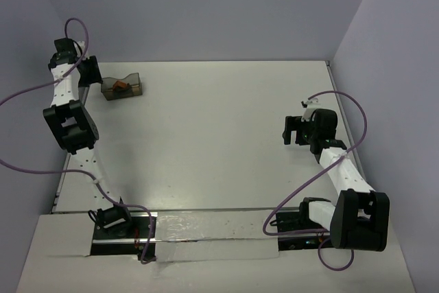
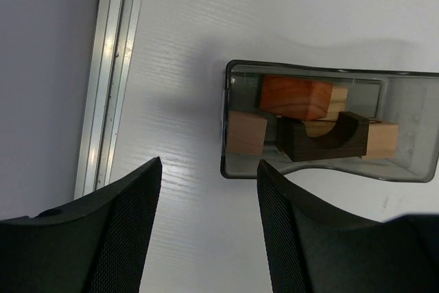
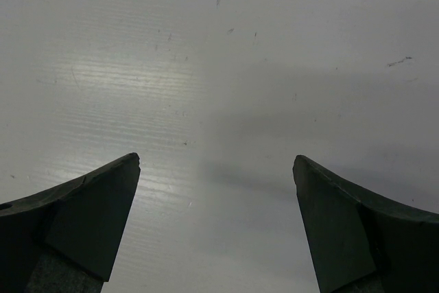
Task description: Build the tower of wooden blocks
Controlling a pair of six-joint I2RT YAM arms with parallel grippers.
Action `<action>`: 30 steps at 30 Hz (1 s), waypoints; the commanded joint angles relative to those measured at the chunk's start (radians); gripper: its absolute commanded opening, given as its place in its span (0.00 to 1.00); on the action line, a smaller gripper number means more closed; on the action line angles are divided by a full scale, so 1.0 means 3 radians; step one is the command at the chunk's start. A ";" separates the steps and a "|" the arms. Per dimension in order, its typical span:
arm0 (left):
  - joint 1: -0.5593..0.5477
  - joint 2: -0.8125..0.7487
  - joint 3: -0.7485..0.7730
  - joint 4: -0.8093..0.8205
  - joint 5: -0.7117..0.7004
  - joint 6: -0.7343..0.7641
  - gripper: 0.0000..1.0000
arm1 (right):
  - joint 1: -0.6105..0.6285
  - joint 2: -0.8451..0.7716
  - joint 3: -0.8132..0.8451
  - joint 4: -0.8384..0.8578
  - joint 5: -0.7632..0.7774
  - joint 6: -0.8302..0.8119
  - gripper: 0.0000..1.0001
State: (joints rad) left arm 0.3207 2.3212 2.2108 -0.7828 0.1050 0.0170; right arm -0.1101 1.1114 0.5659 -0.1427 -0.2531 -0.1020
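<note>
The wood blocks lie inside a grey translucent container (image 2: 329,123) at the table's far left (image 1: 123,87). In the left wrist view I see an orange-red block (image 2: 295,97), a light tan block (image 2: 245,132), a dark brown arch piece (image 2: 326,138) and another tan block (image 2: 381,141). My left gripper (image 2: 209,169) is open and empty, just short of the container's near left corner, its right finger overlapping the rim. My right gripper (image 3: 216,166) is open and empty over bare table at the right (image 1: 296,130). No triangular wedge shows.
A metal rail (image 2: 110,73) runs along the table's left edge beside the left gripper. The white table (image 1: 219,135) spreads between the arms. A white board (image 1: 206,238) covers the near edge by the arm bases.
</note>
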 commanded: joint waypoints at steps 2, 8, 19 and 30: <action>-0.0005 0.0164 0.0178 0.0089 -0.0099 0.0030 0.63 | -0.0006 0.0048 0.0175 0.0036 0.0015 -0.0018 1.00; -0.0005 0.0340 0.0247 0.0129 -0.0100 -0.0015 0.61 | -0.0001 0.0069 0.0179 0.0031 0.0015 -0.0013 1.00; -0.0005 0.0495 0.0244 0.0288 -0.0044 -0.0174 0.54 | -0.0006 0.0120 0.0195 0.0031 0.0020 0.0000 1.00; -0.0010 0.0620 0.0393 0.0441 0.0063 -0.0358 0.53 | -0.0006 0.0176 0.0205 0.0040 0.0026 -0.0002 1.00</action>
State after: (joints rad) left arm 0.3183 2.4636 2.2476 -0.6897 0.1075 -0.0552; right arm -0.1101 1.1577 0.5782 -0.1436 -0.2523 -0.1017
